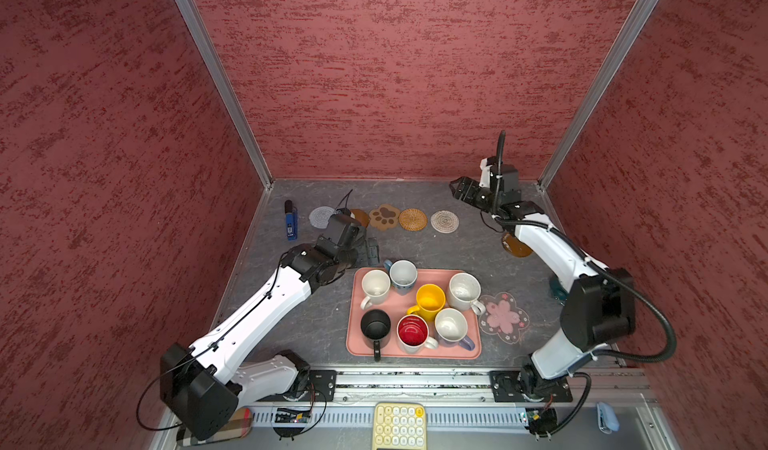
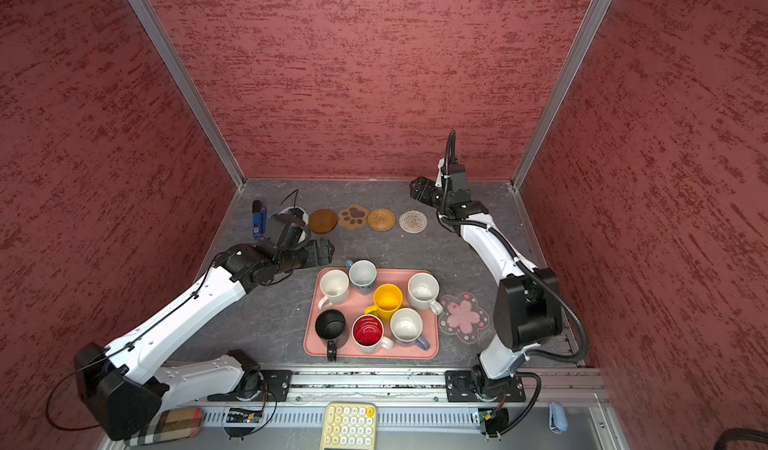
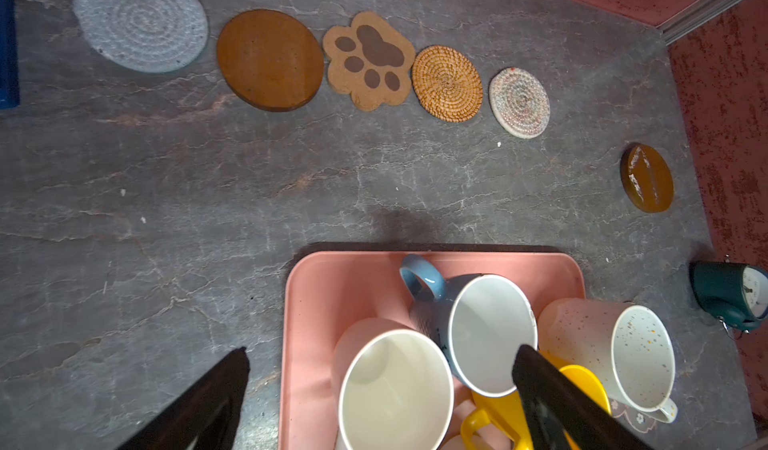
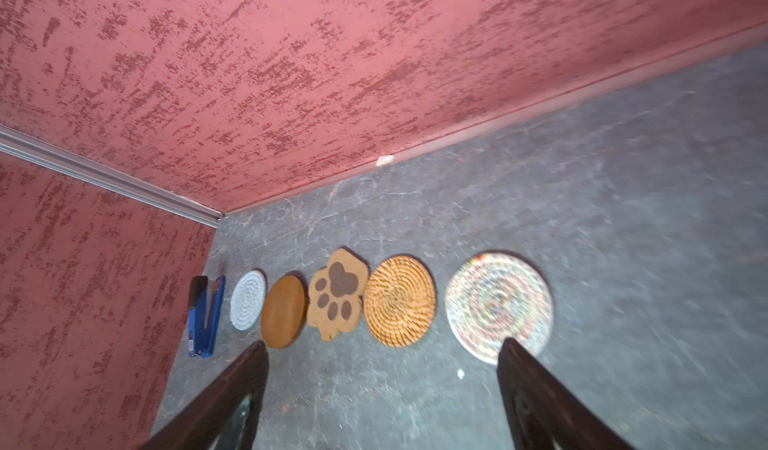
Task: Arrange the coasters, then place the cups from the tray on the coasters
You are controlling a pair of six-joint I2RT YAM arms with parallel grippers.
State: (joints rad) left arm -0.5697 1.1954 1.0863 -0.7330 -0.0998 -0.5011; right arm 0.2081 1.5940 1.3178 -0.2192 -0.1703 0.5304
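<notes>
**A:** Where are the cups?

**B:** All seven stand on the tray point(image 3: 328, 294) at the front of the desk point(image 1: 415, 248). The white cup point(image 1: 375, 286), blue cup point(image 1: 403, 275) and speckled cup point(image 1: 464, 290) are at the back. The yellow cup point(image 1: 430, 300) is in the middle. The black cup point(image 1: 375, 325), red-lined cup point(image 1: 412, 331) and lavender cup point(image 1: 451, 325) are in front. None is on a coaster.

**A:** And the coasters?

**B:** The left wrist view shows six. Five lie in a row near the back wall: the grey woven coaster point(image 3: 141, 20), brown disc point(image 3: 270, 59), paw coaster point(image 3: 370, 59), wicker coaster point(image 3: 446, 83) and beige woven coaster point(image 3: 519, 102). The second brown disc point(image 3: 646, 178) lies apart, toward the right wall. In a top view the right arm covers half of that disc point(image 1: 515, 247), and the left arm hides most of the brown disc point(image 1: 360, 218). The flower coaster point(image 2: 463, 317) shows whole in both top views, just beside the tray's right edge.

**A:** And the hands?

**B:** The left hand point(image 3: 382, 349) is spread wide and empty, over the tray's back left corner. The right hand point(image 4: 382, 342) is raised near the back wall beyond the beige woven coaster, fingers apart with nothing between them. Its view is slightly blurred.

**A:** Anything else?

**B:** A blue stapler point(image 4: 203, 317) lies left of the row, a green clock point(image 3: 727, 292) sits by the right wall, and a yellow keypad point(image 1: 399, 425) is in front of the rail.
</notes>
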